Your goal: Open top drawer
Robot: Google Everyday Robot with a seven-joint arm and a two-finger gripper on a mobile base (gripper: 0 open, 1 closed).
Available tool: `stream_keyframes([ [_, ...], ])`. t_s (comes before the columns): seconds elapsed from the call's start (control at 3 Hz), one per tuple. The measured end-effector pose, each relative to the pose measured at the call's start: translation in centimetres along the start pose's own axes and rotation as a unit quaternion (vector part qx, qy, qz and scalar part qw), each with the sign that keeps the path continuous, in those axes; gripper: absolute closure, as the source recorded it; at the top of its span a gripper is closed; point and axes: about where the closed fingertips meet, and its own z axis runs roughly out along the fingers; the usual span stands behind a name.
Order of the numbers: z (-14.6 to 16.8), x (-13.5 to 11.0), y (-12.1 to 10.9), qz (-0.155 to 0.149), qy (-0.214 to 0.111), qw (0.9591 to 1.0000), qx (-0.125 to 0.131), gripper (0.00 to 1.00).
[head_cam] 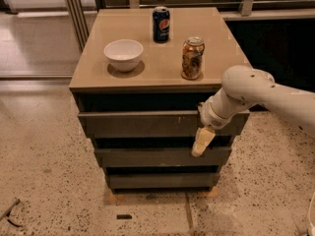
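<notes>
Office or lab setting, speckled terrazzo floor [44, 171], metal-framed partition [75, 14], tan-topped drawer cabinet [157, 70], tool [202, 142] before top drawer [138, 124]

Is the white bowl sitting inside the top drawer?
No, the bowl rests on the cabinet top, while the gripper hangs at the right end of the top drawer.
</notes>
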Motion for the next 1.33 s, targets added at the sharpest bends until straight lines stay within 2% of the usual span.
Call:
stream_keyframes([
  [0.67, -1.8, 1.0, 4.3, 0.038, -0.038, 0.9977, -0.042, 0.0],
  [1.0, -2.6, 1.3, 6.1, 0.052, -0.053, 0.996, -0.049, 0.0],
  [1.33, -3.8, 1.3, 9.1, 0.068, -0.069, 0.9933, -0.064, 0.0],
])
